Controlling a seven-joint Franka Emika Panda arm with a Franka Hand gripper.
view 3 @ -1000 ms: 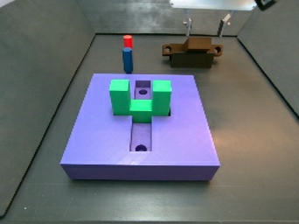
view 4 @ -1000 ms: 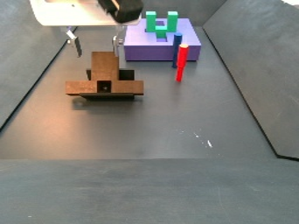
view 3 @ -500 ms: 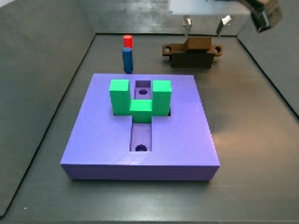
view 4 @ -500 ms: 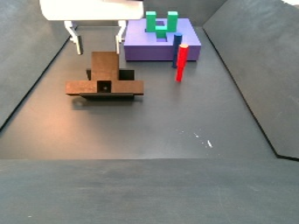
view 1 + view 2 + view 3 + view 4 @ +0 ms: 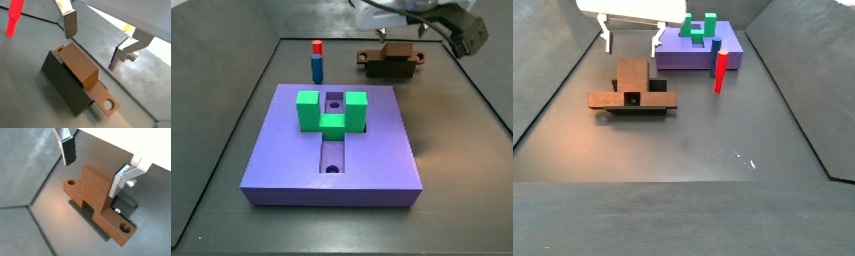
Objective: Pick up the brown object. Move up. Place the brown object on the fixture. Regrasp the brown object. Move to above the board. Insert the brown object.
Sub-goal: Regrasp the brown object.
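Pincer raised, fingers spread wide apart, prob. empty

The gripper hangs above the brown object, its body white, its fingers silver plates with dark pads. The brown object is plain wood-brown, lighter on its upper faces in a wrist view. The fixture under it is dark olive-grey. The board is lavender-purple and carries a bright green block. One peg is blue, the other red. The floor is dull dark grey.
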